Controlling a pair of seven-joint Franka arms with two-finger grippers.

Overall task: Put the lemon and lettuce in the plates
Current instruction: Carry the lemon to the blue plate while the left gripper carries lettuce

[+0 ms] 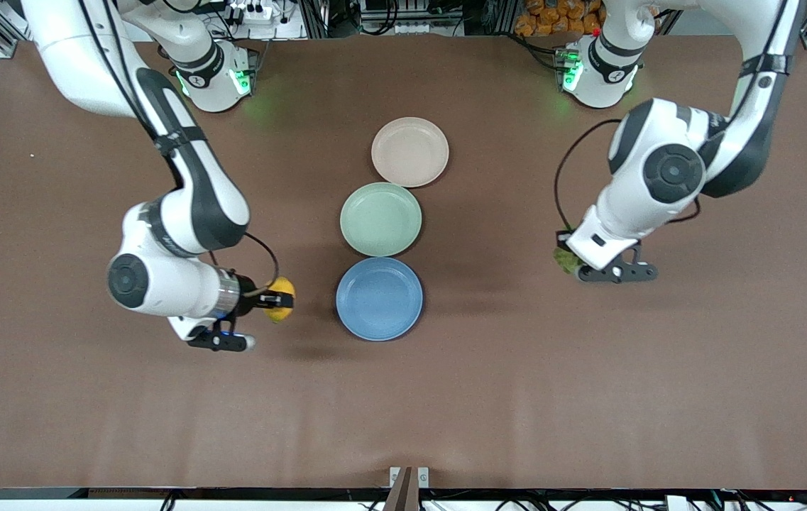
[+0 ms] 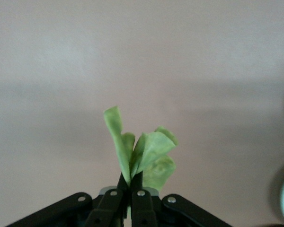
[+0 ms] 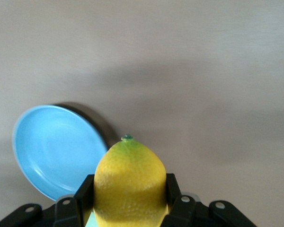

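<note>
My right gripper point(image 1: 278, 300) is shut on the yellow lemon point(image 1: 282, 291) and holds it above the bare table beside the blue plate point(image 1: 379, 298), toward the right arm's end. The right wrist view shows the lemon point(image 3: 129, 182) between the fingers with the blue plate point(image 3: 57, 149) just past it. My left gripper point(image 1: 565, 261) is shut on the green lettuce point(image 1: 566, 262) above the table toward the left arm's end; the left wrist view shows the leaf point(image 2: 142, 151) pinched in the fingertips. The beige-pink plate point(image 1: 410, 152) lies farthest from the front camera.
A pale green plate point(image 1: 380, 218) lies between the blue and beige-pink plates, the three in a row down the table's middle. The table is covered in brown cloth point(image 1: 588, 397).
</note>
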